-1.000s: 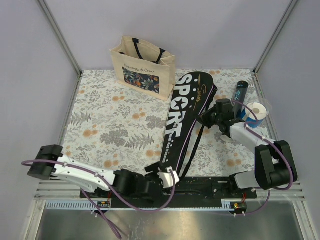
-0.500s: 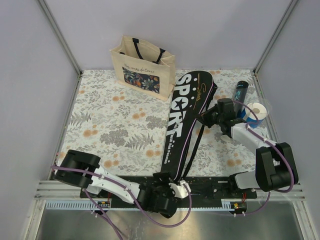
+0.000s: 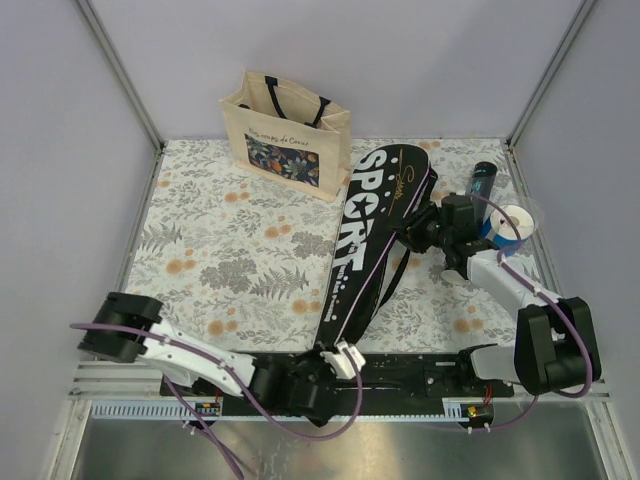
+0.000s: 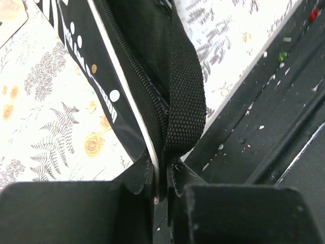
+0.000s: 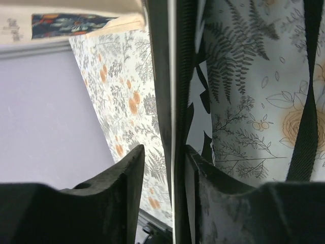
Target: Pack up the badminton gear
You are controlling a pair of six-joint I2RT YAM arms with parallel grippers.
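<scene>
Black and lettered "SPORT", the cover (image 3: 375, 235) lies slantwise on the floral tabletop (image 3: 220, 230), its narrow end at the near edge between the arm bases and its broad end far, right of centre. The top view shows the left arm (image 3: 200, 360) stretched along the near edge to that narrow end and the right arm (image 3: 500, 275) meeting the cover's right rim near the broad end, but not how either grips. The left wrist view does: the left fingers (image 4: 137, 188) are pressed together on the cover's white-piped edge, a woven strap (image 4: 185, 86) looping up just beside the pinch. In the right wrist view the right fingers (image 5: 127, 178) stand parted, the rim and its zip running through the gap; whether they touch it is unclear. Only the top view takes in the tube (image 3: 483, 182) and a blue-and-white roll (image 3: 513, 222) beside the right arm. The tote (image 3: 287, 135), upright just beside the broad end, shows there whole and in the right wrist view as a sliver.
</scene>
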